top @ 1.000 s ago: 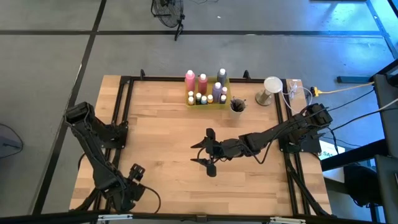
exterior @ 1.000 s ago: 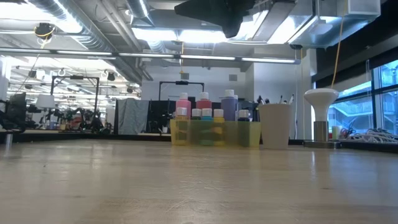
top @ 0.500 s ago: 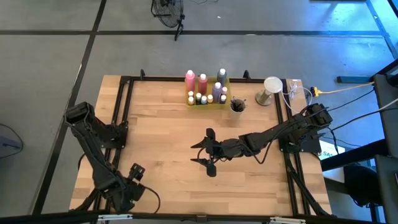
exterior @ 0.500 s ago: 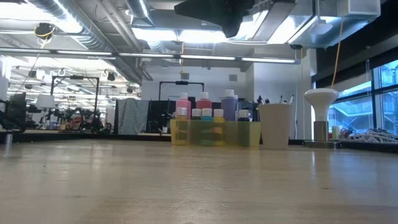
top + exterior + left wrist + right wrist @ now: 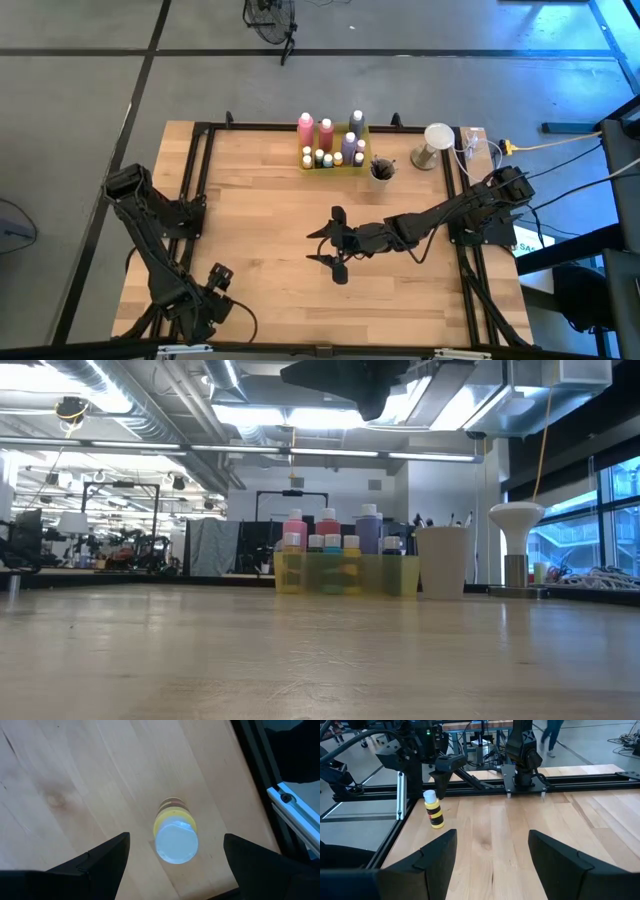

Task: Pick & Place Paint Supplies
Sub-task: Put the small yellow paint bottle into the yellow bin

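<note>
**Both grippers open and empty; one yellow bottle stands apart from the tray**

High view. You see the left gripper (image 5: 210, 292) parked at the table's (image 5: 260, 220) near-left corner. The right gripper (image 5: 332, 247) hangs over the table's middle, fingers spread, nothing between them. At the far edge, the yellow tray (image 5: 333, 166) holds the paint bottles (image 5: 325, 142): two pink, two purple, and several small pale-capped ones. The cup (image 5: 381, 170) with dark paintbrushes (image 5: 380, 162) stands just beside the tray. A white lamp (image 5: 435, 143) stands near the cup.

Low view. You see the tray (image 5: 345, 574) with pink bottles (image 5: 295, 528) and a purple bottle (image 5: 369, 529) upright behind the small ones. The cup (image 5: 443, 561) stands beside it, then the lamp (image 5: 515, 540).

Left wrist view. The left gripper (image 5: 172, 857) points down, fingers (image 5: 107, 857) wide apart. A yellow paint bottle (image 5: 173, 835) with a pale cap stands upright below and between them, untouched.

Right wrist view. The right gripper (image 5: 492, 855) is open and empty. You see the yellow bottle (image 5: 434, 809) upright near the table's edge, the left gripper (image 5: 445, 767) just above and beside it. A person's legs (image 5: 551, 735) show in the room beyond.
</note>
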Controlling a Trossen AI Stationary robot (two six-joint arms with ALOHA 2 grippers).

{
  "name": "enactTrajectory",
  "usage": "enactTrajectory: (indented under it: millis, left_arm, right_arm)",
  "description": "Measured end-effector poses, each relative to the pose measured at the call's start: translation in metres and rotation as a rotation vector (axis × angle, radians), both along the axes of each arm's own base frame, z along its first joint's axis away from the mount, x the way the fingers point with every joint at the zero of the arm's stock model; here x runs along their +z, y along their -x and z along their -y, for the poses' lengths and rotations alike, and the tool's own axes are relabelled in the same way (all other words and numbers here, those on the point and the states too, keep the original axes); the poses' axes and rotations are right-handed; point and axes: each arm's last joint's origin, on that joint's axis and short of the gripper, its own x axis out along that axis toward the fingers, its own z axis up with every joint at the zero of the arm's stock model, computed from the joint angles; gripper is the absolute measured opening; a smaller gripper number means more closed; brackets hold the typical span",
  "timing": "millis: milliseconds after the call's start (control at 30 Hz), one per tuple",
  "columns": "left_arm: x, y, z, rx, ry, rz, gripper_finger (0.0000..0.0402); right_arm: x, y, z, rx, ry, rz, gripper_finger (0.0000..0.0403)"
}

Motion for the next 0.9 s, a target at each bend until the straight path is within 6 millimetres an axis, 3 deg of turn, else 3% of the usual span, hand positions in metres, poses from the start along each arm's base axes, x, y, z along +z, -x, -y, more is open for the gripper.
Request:
enactTrajectory:
  millis: [400,900]
  left_arm:
    - [0.0,0.0,0.0,0.018,0.004,-0.002,0.0317]
    - [-0.016,0.002,0.003,0.006,0.029,-0.027,0.0317]
  right_arm:
    - [0.0,0.0,0.0,0.002,0.0,0.0,0.025]
    - [0.001,0.0,0.0,0.002,-0.003,0.007,0.025]
